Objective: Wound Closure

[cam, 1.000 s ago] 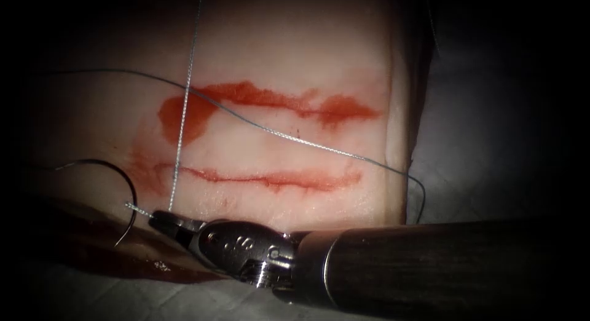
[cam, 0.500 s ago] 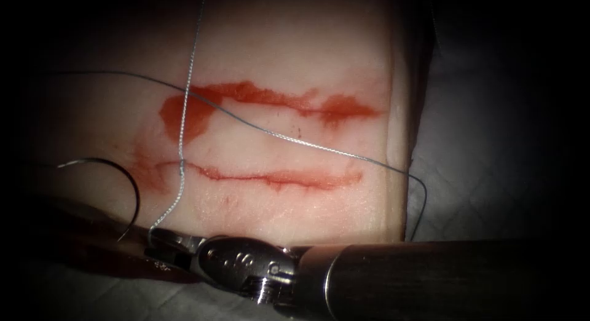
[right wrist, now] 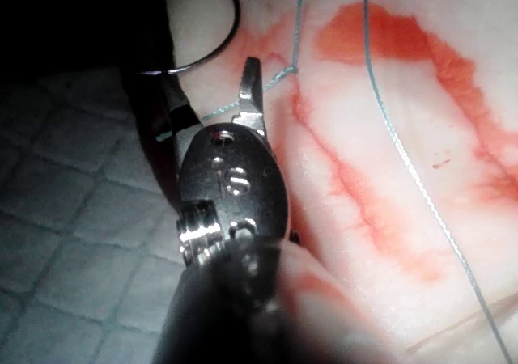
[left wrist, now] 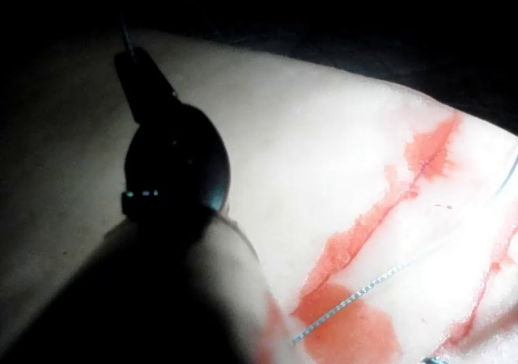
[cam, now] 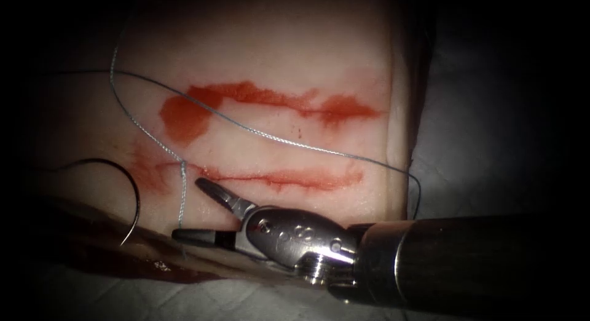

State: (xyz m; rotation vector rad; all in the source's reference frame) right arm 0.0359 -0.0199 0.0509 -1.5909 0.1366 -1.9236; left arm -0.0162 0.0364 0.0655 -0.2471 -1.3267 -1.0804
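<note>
Gaping right pincer (cam: 192,211) beside thread (cam: 182,192)

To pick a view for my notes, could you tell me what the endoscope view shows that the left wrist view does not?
Endoscope view: the right arm's tool, jaws open astride the thread, gripping nothing, and the needle lying left of the cut, apparently not in the tissue. Left wrist view: the left arm's tool over the tissue; what it holds is too dark to tell. Both: tissue, thread, red fluid.
</note>
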